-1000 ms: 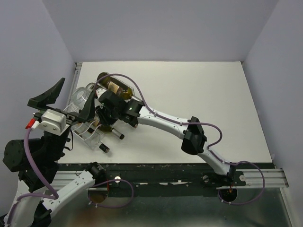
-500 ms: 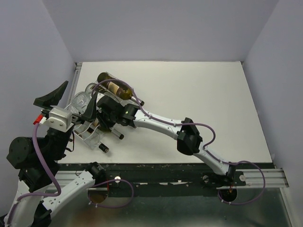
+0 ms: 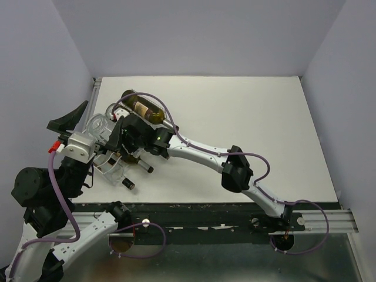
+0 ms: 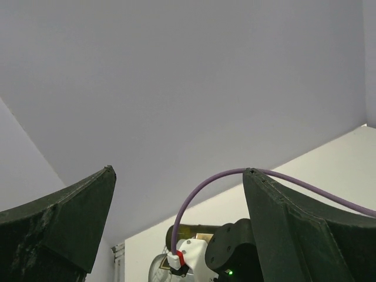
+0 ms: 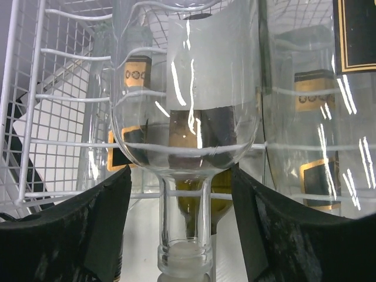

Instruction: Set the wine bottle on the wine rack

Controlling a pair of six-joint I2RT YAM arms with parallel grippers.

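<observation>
Clear wine bottle (image 5: 185, 106) lies in wire rack (image 5: 35, 117), neck between right pincer (image 5: 181, 176), spread wide, not touching. Raised left pincer (image 4: 178, 170) wide, empty. Glass: probably heavy, slick, breakable; grip neck.
</observation>
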